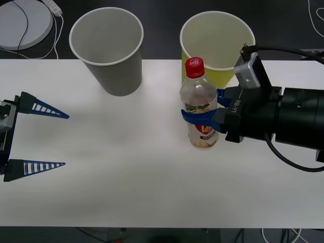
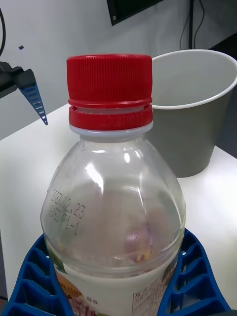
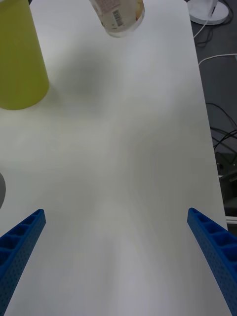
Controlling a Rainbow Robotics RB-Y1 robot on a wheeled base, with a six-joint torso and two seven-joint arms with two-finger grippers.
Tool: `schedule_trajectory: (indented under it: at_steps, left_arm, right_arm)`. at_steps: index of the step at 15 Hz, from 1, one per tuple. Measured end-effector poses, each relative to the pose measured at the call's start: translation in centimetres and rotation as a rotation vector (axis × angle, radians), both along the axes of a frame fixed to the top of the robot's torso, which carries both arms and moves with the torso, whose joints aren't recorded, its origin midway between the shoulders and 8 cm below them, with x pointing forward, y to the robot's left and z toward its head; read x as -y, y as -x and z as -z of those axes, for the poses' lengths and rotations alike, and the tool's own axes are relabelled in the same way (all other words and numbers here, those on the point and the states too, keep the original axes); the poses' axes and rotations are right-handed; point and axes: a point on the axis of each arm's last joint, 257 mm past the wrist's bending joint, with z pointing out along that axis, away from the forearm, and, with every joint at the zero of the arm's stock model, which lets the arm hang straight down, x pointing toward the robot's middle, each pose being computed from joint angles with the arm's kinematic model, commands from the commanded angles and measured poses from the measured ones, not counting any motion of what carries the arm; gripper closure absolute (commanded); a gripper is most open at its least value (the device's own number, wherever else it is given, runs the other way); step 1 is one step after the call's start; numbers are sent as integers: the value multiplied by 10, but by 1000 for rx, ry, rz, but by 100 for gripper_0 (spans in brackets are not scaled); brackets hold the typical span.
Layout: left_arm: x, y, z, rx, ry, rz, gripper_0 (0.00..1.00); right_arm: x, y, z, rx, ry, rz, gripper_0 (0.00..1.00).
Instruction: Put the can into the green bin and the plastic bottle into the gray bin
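My right gripper (image 1: pixel 201 107) is shut on the plastic bottle (image 1: pixel 198 93), a clear one with a red cap and a red-and-yellow label, held upright around its middle. In the right wrist view, blue fingers (image 2: pixel 195 276) hug the bottle (image 2: pixel 113 197). Its base (image 3: pixel 118 19) is raised well up, casting a shadow on the table. The green bin (image 1: pixel 225 76) stands right behind the bottle. The gray bin (image 1: pixel 119 76) stands to its left at the table's back (image 2: pixel 197 133). My left gripper (image 1: pixel 66 139) waits open at the table's left edge. The can is out of view.
Both bins stand upright on the white table (image 1: pixel 126 182). A round white disc with cables (image 1: pixel 23 23) lies on the floor beyond the back left corner. The yellow-green bin's wall (image 3: pixel 19 59) shows far ahead of my left gripper (image 3: pixel 114 212).
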Motion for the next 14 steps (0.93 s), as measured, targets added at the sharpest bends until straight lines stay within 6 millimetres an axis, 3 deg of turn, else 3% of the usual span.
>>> schedule_trajectory:
  at_steps: [9,14]
  left_arm:
    - [0,0,0,0,0,0,0]
    - [0,0,0,0,0,0,0]
  right_arm:
    - [-10,9,-23,2,137,-49,100]
    - [-6,-10,-40,12,174,-33,100]
